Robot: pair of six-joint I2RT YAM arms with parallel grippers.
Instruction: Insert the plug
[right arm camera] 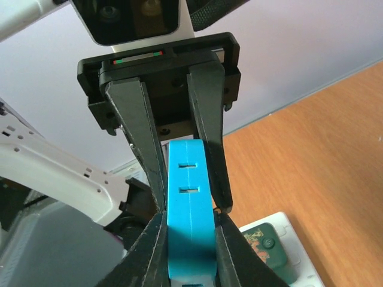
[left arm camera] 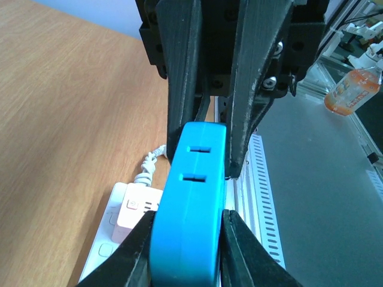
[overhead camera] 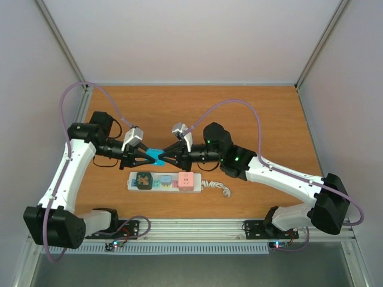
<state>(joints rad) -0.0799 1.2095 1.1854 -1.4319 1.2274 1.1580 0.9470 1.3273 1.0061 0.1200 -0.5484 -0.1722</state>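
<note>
A blue plug [overhead camera: 155,156] hangs in the air above the white power strip [overhead camera: 134,187], held from both sides. My left gripper [overhead camera: 148,158] is shut on its left end and my right gripper [overhead camera: 163,159] is shut on its right end. In the left wrist view the plug [left arm camera: 191,197] sits between my left gripper's fingers [left arm camera: 128,254], with the right gripper's fingers [left arm camera: 254,89] clamping its far end. In the right wrist view the plug [right arm camera: 190,203] is pressed between my right gripper's fingers [right arm camera: 146,254], and the left gripper's fingers [right arm camera: 206,119] flank its far end. Two slots show on the plug's edge.
The power strip carries a green adapter [overhead camera: 143,180], a light blue one [overhead camera: 163,179] and a pink one [overhead camera: 186,180]. Its coiled white cord [overhead camera: 216,187] lies to the right. A metal rail [overhead camera: 191,227] runs along the near edge. Walls enclose the wooden table [overhead camera: 263,119].
</note>
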